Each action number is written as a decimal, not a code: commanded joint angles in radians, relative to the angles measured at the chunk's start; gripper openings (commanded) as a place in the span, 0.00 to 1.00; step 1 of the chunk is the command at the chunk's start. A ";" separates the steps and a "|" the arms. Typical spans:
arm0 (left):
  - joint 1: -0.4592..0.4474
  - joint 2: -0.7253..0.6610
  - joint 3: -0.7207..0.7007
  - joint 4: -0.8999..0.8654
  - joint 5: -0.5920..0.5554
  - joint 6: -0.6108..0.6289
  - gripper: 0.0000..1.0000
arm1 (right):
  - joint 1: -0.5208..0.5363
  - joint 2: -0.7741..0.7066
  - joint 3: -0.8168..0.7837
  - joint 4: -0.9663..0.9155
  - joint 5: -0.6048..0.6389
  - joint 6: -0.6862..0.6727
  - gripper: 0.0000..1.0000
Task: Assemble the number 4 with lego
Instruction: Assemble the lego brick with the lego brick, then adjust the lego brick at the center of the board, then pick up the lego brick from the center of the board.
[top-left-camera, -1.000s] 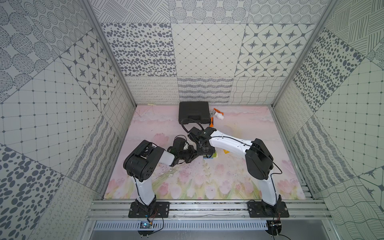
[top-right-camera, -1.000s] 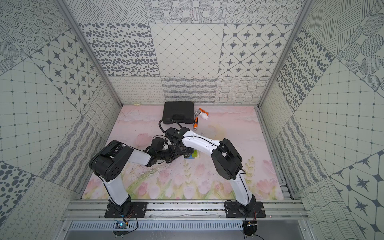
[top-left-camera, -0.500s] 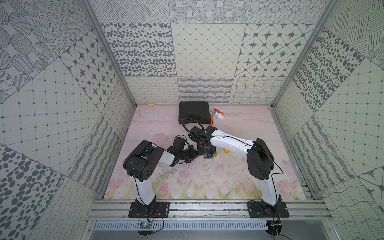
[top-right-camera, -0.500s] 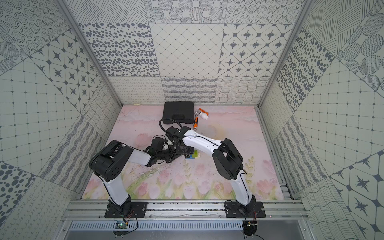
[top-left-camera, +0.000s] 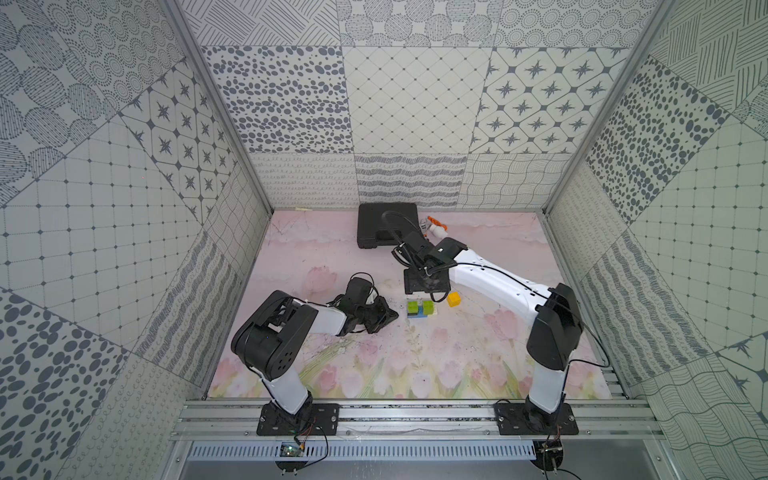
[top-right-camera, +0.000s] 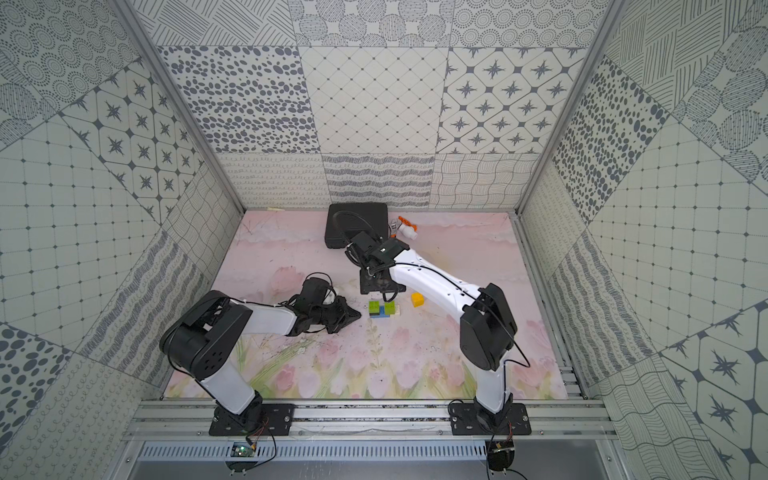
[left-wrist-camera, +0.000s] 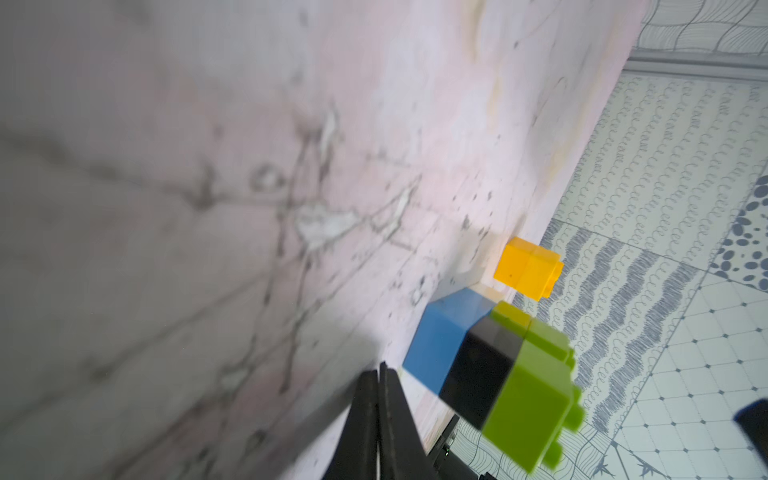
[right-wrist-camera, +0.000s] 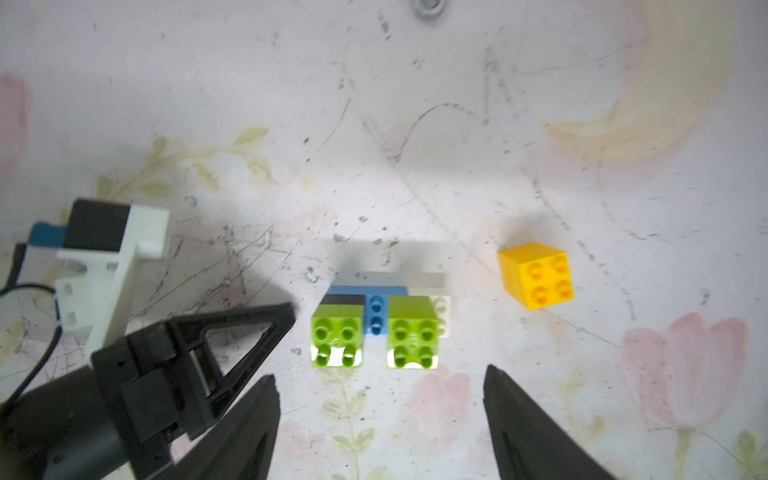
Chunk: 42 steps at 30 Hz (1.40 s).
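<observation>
**Right fingers let go, half-built 4 sits free on the desk**

Nearest us, the left gripper (top-left-camera: 384, 319) lies low on the desk (top-left-camera: 415, 374), its fingers (left-wrist-camera: 376, 419) pressed together on nothing, tip just left of the build. And there it is, mid-desk: the partial number 4 (top-left-camera: 420, 309), two green bricks (right-wrist-camera: 337, 336) (right-wrist-camera: 412, 332) standing as arms, one on a black brick (right-wrist-camera: 343, 299), over the blue brick (right-wrist-camera: 376, 316), with a white brick (right-wrist-camera: 441, 316) at its right end. These are light, stiff, smooth plastic pieces; they will skid if nudged sideways, so take them across flat opposite walls and press straight down on the studs. The loose yellow brick (top-left-camera: 454, 299) waits just right of the build, apart from it; its flat side walls look like the place to pinch.

Farther back, the right gripper (right-wrist-camera: 380, 415) hangs above the build, fingers spread wide and empty. A second ago both arms were huddled tight over the bricks; now the right has released and lifted clear, and the left has drawn slightly leftward, though at this range I can't be sure how far.

Far end: the black case (top-left-camera: 384, 224) and orange-handled tool (top-left-camera: 434, 224).
</observation>
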 joint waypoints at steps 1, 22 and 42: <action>-0.053 -0.063 -0.001 -0.383 -0.101 0.011 0.08 | -0.131 -0.087 -0.121 0.107 -0.052 -0.077 0.81; -0.106 0.229 0.318 -0.473 -0.202 0.086 0.05 | -0.241 0.070 -0.280 0.223 -0.086 -0.334 0.77; -0.051 0.303 0.393 -0.460 -0.199 0.153 0.06 | -0.236 -0.097 -0.378 0.187 0.009 -0.273 0.35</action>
